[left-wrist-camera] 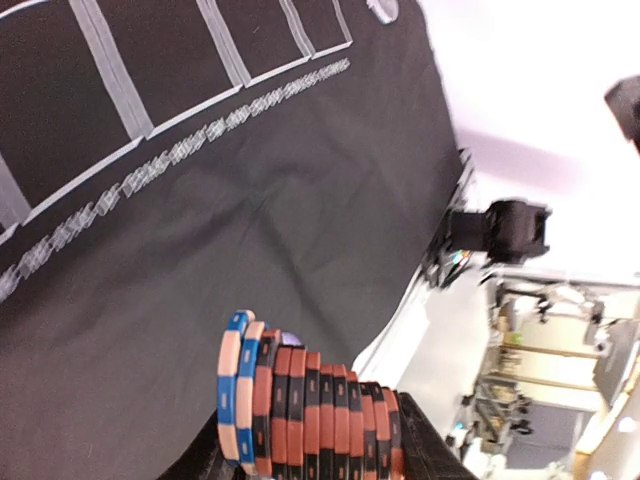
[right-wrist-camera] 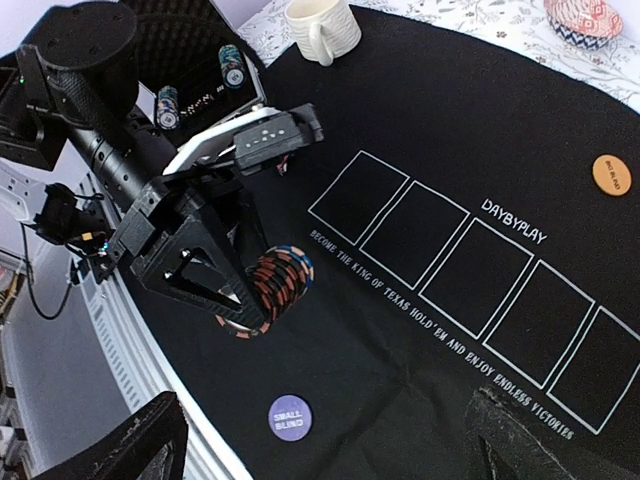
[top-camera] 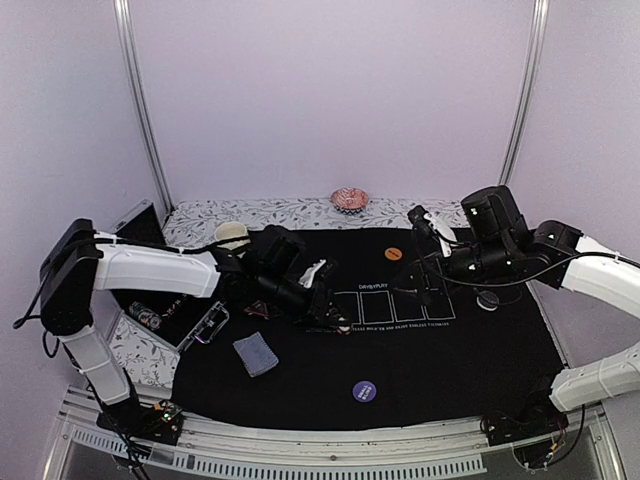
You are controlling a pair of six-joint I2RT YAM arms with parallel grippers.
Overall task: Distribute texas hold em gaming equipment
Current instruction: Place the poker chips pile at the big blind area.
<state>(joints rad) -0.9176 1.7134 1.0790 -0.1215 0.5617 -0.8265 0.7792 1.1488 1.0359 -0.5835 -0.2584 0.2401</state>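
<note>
My left gripper [top-camera: 325, 314] is shut on a sideways stack of poker chips [left-wrist-camera: 310, 415], mostly red and black with two blue and cream ones at one end. It holds them low over the black mat, near the printed card boxes' left end; the right wrist view shows the stack [right-wrist-camera: 277, 283] too. A purple "small blind" button [right-wrist-camera: 290, 417] lies on the mat nearer the front edge [top-camera: 364, 391]. The blue-grey card deck [top-camera: 256, 354] lies front left. An orange button [top-camera: 393, 254] lies behind the boxes. My right gripper [top-camera: 425, 288] is open and empty above the boxes' right end.
A cream mug [top-camera: 232, 236] stands on the mat's back left corner, and a pink ruffled dish [top-camera: 349, 199] on the floral cloth at the back. An open chip case [top-camera: 150, 300] with more chip stacks [right-wrist-camera: 232, 66] lies at the left. A dark round button [top-camera: 489, 298] lies under the right arm.
</note>
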